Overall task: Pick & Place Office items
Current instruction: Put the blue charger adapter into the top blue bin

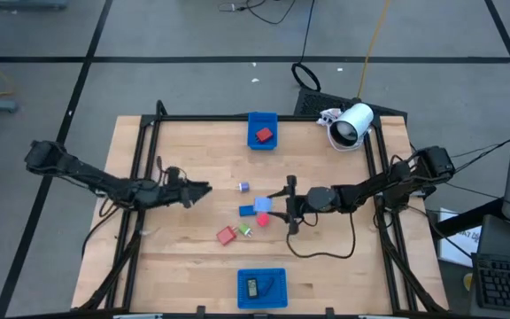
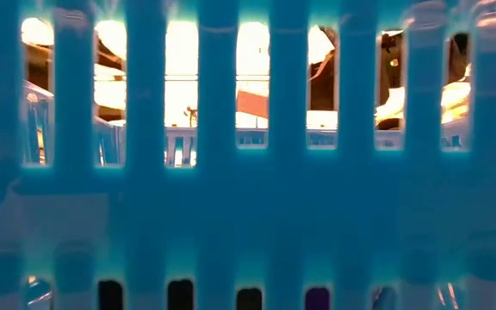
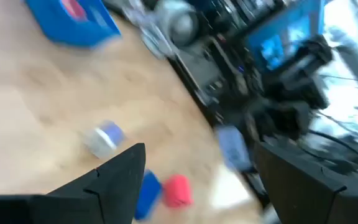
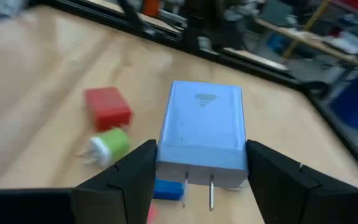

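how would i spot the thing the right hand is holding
Start at the wooden table and follow the right arm inward to its hand near the middle. Between its fingers sits a pale blue plug block; it has two metal prongs.

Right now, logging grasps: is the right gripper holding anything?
Yes. The right gripper is shut on the light-blue plug adapter, its fingers pressing both sides, prongs showing.
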Controlling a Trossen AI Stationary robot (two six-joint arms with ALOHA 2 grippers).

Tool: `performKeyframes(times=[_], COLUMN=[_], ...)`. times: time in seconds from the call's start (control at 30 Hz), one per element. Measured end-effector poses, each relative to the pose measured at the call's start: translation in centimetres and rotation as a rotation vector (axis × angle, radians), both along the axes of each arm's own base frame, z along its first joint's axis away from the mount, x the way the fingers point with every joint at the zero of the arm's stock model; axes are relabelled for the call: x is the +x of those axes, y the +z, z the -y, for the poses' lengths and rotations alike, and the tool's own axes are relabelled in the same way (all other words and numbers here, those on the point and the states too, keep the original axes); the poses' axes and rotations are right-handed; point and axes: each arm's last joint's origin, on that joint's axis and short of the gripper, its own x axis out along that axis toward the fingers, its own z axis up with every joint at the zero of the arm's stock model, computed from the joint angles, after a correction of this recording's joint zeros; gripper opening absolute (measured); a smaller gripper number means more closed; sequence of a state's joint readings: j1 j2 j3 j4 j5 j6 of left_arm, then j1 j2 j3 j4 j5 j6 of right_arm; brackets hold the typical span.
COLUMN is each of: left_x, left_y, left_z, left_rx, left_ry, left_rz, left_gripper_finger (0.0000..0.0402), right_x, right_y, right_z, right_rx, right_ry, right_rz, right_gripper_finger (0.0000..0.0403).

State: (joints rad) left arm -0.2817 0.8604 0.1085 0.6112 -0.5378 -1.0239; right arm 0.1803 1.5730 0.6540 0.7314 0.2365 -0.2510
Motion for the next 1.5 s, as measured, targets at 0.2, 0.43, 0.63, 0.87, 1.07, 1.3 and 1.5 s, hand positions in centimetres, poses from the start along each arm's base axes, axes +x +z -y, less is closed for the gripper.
performKeyframes(times=[0.2, 0.43, 0.63, 0.87, 1.07, 1.3, 1.5], left_x=[3.2, 8.9, 12.7, 14.9, 15.9, 16.1, 16.2], left_y=[1.1, 2.8, 2.6, 1.8, 1.8, 2.1, 2.1], left_z=[1.4, 2.5, 2.9, 2.4, 2.2, 1.5, 1.0], left_rx=[0.024, 0.141, 0.125, 0.127, 0.127, 0.117, 0.095], left_ry=[-0.069, -0.146, -0.208, -0.177, -0.169, -0.185, -0.22], left_rz=[-0.011, -0.061, -0.094, -0.124, -0.125, -0.109, -0.111], left_gripper_finger=[0.0292, 0.0292, 0.0292, 0.0292, 0.0288, 0.0227, 0.0154], right_x=[0.0, 0.0, 0.0, 0.0, 0.0, 0.0, 0.0], right_y=[0.1, 0.4, 0.6, 0.8, 0.8, 0.8, 0.8], right_z=[0.1, 0.1, -0.5, -0.7, -0.7, -0.7, -0.7], right_rx=[-0.03, -0.075, -0.114, -0.115, -0.115, -0.115, -0.119], right_ry=[-0.023, -0.055, -0.051, -0.045, -0.045, -0.045, -0.043], right_rz=[0.005, 0.034, 0.059, 0.08, 0.079, 0.073, 0.073], right_gripper_finger=[0.0212, 0.0212, 0.0212, 0.0212, 0.0212, 0.0212, 0.0212])
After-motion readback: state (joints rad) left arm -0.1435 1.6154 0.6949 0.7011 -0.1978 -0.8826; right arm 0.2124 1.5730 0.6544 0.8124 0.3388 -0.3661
